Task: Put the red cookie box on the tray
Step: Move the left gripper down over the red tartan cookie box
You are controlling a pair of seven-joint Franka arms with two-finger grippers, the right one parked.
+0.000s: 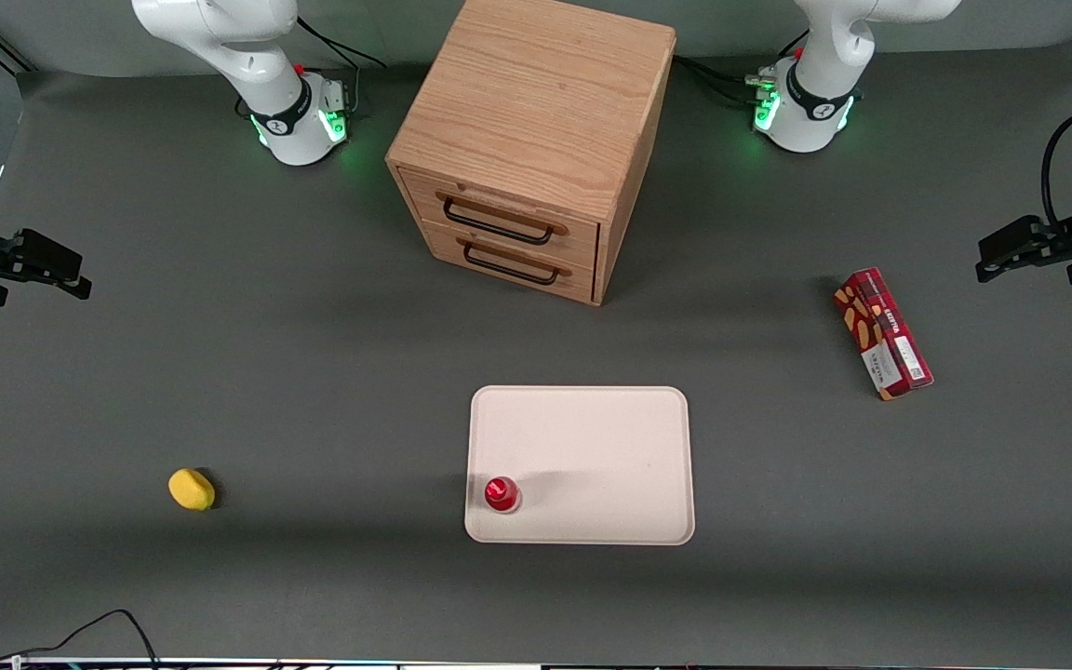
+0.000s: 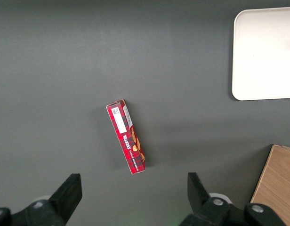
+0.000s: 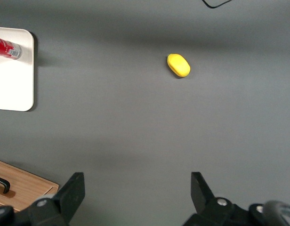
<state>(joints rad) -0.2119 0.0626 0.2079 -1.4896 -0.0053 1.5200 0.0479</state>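
The red cookie box lies flat on the dark table toward the working arm's end, well apart from the tray. It also shows in the left wrist view, white label patch up. The cream-pink tray lies near the table's middle, nearer the front camera than the wooden drawer cabinet; its corner shows in the left wrist view. My left gripper is open and empty above the table, beside the box and a little farther from the front camera. In the left wrist view the gripper has its fingers spread wide, clear of the box.
A small red-capped cylinder stands on the tray's corner nearest the front camera. A wooden two-drawer cabinet stands toward the table's far edge from the front camera. A yellow lemon-like object lies toward the parked arm's end.
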